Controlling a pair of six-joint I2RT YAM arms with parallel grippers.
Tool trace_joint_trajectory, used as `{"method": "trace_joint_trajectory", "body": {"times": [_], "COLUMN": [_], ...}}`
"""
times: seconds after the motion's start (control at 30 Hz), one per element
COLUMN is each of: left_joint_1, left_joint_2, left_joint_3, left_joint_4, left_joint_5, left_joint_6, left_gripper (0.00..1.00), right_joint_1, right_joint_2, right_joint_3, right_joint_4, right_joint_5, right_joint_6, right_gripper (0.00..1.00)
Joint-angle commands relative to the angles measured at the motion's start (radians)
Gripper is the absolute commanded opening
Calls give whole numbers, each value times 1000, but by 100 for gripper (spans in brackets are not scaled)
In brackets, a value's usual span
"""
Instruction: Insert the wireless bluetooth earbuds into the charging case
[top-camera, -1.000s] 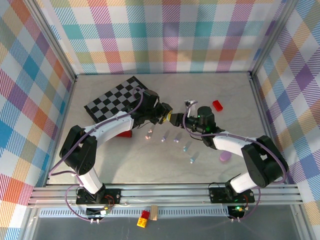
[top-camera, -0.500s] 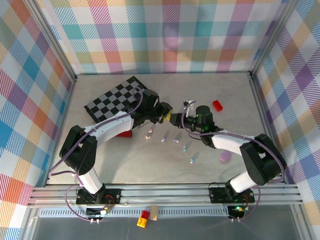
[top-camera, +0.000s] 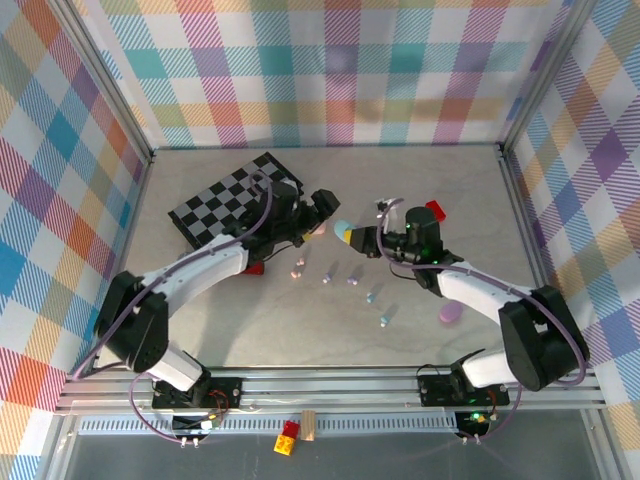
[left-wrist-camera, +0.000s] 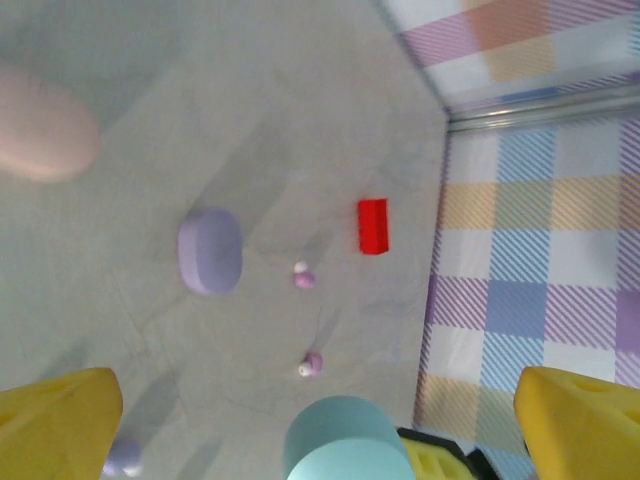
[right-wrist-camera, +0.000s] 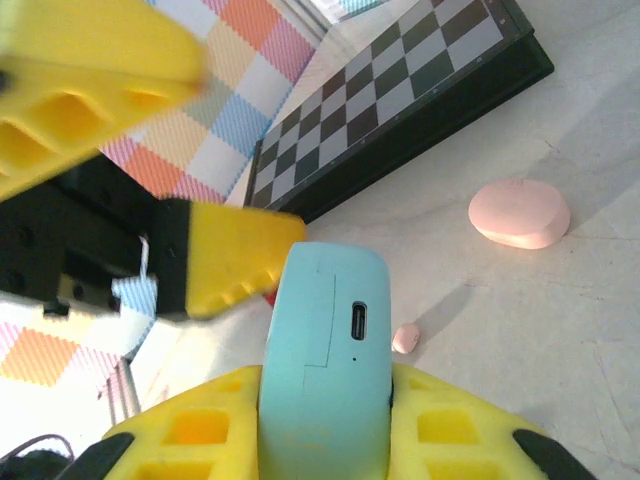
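My right gripper (top-camera: 357, 238) (right-wrist-camera: 325, 425) is shut on a teal charging case (top-camera: 343, 232) (right-wrist-camera: 325, 340), held on edge above the table with its charging port facing the wrist camera. My left gripper (top-camera: 322, 210) (left-wrist-camera: 320, 430) stands open just left of the case, its yellow fingers (right-wrist-camera: 235, 255) apart from it. Earbuds lie loose on the table: two pink ones (top-camera: 296, 268) (right-wrist-camera: 405, 338), two purple ones (top-camera: 327, 275) (left-wrist-camera: 303, 277) and two teal ones (top-camera: 372, 295). A pink case (top-camera: 316, 231) (right-wrist-camera: 520, 213) lies below the left gripper.
A purple case (top-camera: 450, 314) (left-wrist-camera: 210, 250) lies at the right front. A red block (top-camera: 436, 210) (left-wrist-camera: 372, 226) sits at the back right. A chessboard (top-camera: 235, 195) (right-wrist-camera: 400, 110) lies at the back left. Plaid walls (top-camera: 560, 150) enclose the table.
My left gripper has opened and drawn back left from the teal case. My right gripper has closed on the case and carried it slightly right.
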Motion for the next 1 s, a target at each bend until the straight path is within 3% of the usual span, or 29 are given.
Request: {"method": "trace_joint_trajectory", "body": {"times": [0.0, 0.17, 0.33, 0.47, 0.67, 0.87, 0.97], "left_joint_1": [29, 34, 34, 50, 90, 86, 87], "left_joint_2": [-97, -156, -134, -106, -20, 46, 97], "left_joint_3": [-35, -87, -139, -191, -317, -293, -292], "left_joint_4": [154, 234, 294, 421, 908, 1053, 1202], "left_joint_5": [16, 121, 415, 540, 759, 890, 948], "left_joint_6": [327, 679, 1058, 1128, 1126, 1132, 1106], "left_gripper": [99, 98, 100, 100, 99, 92, 85], "right_joint_1": [-56, -147, -204, -212, -211, -186, -162], "right_joint_2": [-46, -72, -54, -31, -45, -43, -21], "right_joint_3": [25, 60, 134, 186, 191, 178, 187], "right_joint_4": [-91, -176, -283, -352, -283, -64, 3], "right_joint_5": [-208, -389, -564, -681, -790, -813, -809], "right_joint_6": [-34, 27, 98, 99, 119, 328, 415], "right_gripper": [10, 9, 9, 9, 7, 5, 3]}}
